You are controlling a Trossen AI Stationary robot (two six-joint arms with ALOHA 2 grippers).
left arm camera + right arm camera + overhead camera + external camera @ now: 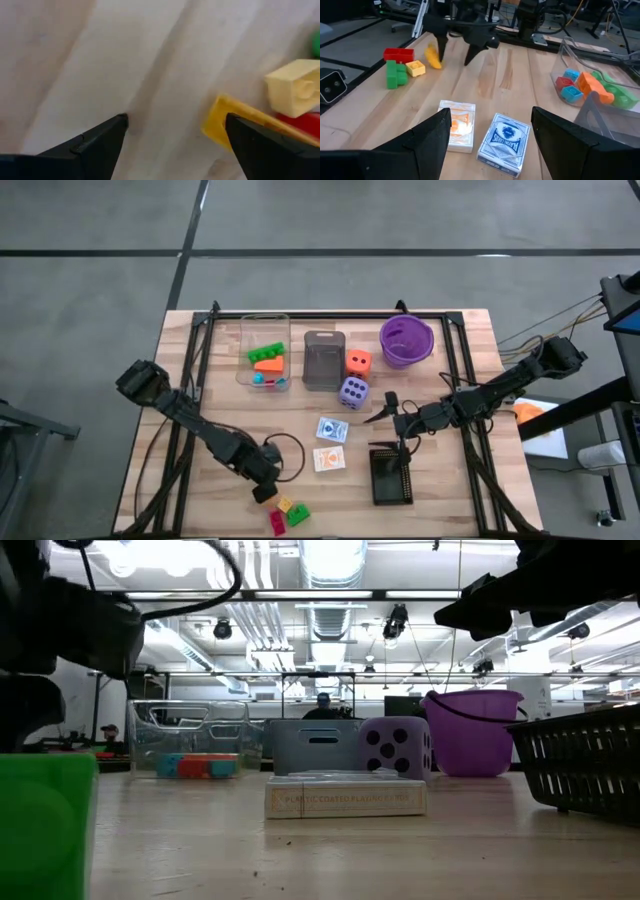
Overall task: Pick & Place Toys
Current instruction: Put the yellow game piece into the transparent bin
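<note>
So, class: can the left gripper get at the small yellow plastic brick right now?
Not directly: the left gripper hangs open beside the yellow plastic brick, but another yellow toy piece lies between them.

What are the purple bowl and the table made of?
The purple bowl looks like smooth, slightly shiny plastic, going by its even colour and thin rim. The table looks like bare wood: pale planks with grain lines.

Grey floor (pixel 90 280) crossed by dark lines; bright strip lights (pixel 335 560) and ducts (pixel 330 625) overhead.
</note>
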